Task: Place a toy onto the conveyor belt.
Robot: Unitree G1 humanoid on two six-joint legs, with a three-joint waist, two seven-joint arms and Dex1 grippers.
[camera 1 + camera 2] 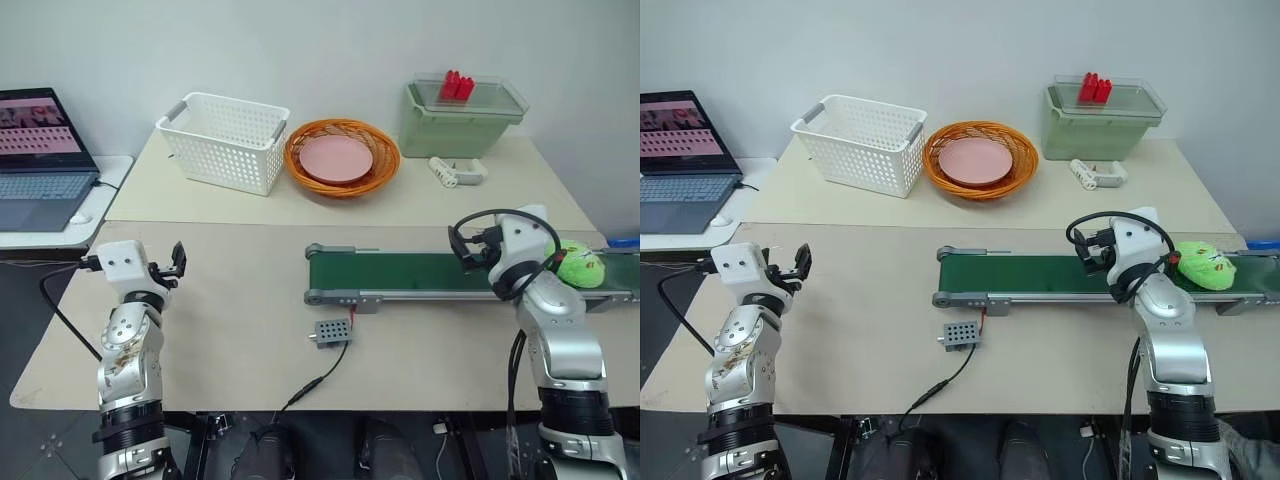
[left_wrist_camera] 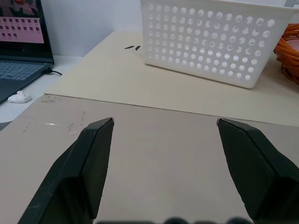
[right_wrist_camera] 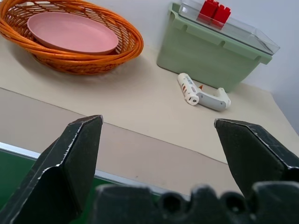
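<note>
A green plush toy (image 1: 580,266) lies on the right end of the dark green conveyor belt (image 1: 400,272), which runs across the right half of the near table in a grey frame. My right gripper (image 1: 468,250) hovers over the belt just left of the toy. It is open and empty, and its fingers (image 3: 79,149) point toward the far table. My left gripper (image 1: 175,262) is open and empty above the bare tabletop at the near left. Its fingers (image 2: 96,144) face the white basket.
On the far table stand a white basket (image 1: 224,140), an orange wicker basket with a pink plate (image 1: 340,158), a green bin (image 1: 462,115) holding red blocks, and a white tool (image 1: 455,170). A laptop (image 1: 40,160) sits far left. A small grey box (image 1: 333,332) with a cable lies before the belt.
</note>
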